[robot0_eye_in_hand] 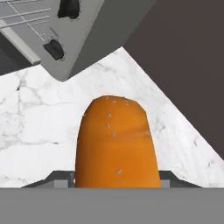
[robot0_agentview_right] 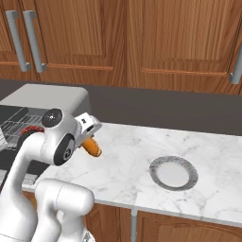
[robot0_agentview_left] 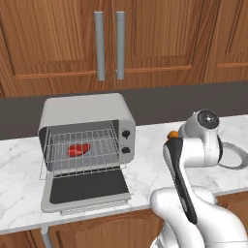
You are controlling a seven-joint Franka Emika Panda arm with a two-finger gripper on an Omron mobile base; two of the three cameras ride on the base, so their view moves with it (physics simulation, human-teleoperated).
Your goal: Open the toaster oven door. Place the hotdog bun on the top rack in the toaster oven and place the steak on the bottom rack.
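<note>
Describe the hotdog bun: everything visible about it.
The hotdog bun is an elongated orange-brown roll with rounded ends and a few pale seed-like specks on its smooth crust. It is held in the gripper, lifted off the white marble counter and tilted, its free end pointing down and away from the arm. It hangs to the right of the toaster oven, outside the cavity. Nothing but the gripper appears to touch it.
</note>
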